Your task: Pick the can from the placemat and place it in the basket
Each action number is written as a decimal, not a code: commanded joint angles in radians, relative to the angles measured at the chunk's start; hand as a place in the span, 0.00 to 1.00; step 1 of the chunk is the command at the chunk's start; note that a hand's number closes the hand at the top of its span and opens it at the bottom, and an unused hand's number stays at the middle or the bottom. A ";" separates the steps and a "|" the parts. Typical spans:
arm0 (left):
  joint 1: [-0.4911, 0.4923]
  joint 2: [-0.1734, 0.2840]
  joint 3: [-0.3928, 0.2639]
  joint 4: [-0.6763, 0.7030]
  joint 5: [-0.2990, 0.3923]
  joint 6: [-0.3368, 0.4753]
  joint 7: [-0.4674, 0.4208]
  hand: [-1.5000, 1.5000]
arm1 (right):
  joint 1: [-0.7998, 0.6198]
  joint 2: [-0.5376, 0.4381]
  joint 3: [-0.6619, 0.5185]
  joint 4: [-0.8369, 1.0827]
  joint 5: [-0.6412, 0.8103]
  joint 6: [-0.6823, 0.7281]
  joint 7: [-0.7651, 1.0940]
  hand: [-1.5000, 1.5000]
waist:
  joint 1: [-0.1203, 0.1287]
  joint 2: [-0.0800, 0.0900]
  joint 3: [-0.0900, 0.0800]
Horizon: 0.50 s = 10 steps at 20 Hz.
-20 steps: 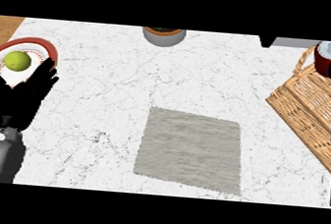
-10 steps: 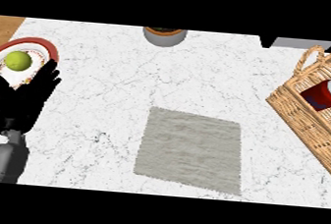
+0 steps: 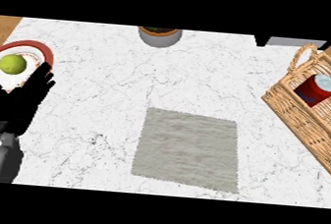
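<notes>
The red can (image 3: 317, 89) lies tilted inside the wicker basket (image 3: 307, 122) at the right edge of the white marble worktop (image 3: 200, 77). The grey placemat (image 3: 188, 149) lies bare in the middle. The left hand (image 3: 18, 103) rests open at the left, fingers straight, holding nothing, overlapping a red-rimmed plate (image 3: 37, 50) with a green fruit (image 3: 13, 64).

No legible text, label, brand or number appears anywhere on the kitchen counter; the red can (image 3: 317, 89) lying in the wicker basket (image 3: 299, 117) shows no readable lettering on its side
</notes>
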 commanded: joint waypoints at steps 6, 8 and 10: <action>0.026 -0.038 -0.022 -0.047 -0.029 0.050 0.041 0.50 | 0.409 -0.005 -0.202 -0.472 -0.427 0.183 0.012 0.00 | -0.022 -0.006 0.001; 0.011 0.022 0.028 0.004 0.013 -0.018 -0.004 0.50 | 0.537 0.053 -0.214 -0.521 -0.519 0.215 -0.049 0.00 | -0.026 -0.004 0.001; 0.037 0.009 0.024 0.002 0.005 -0.008 -0.014 0.50 | 0.601 0.024 -0.309 -0.531 -0.680 0.265 -0.080 0.00 | -0.026 -0.005 0.001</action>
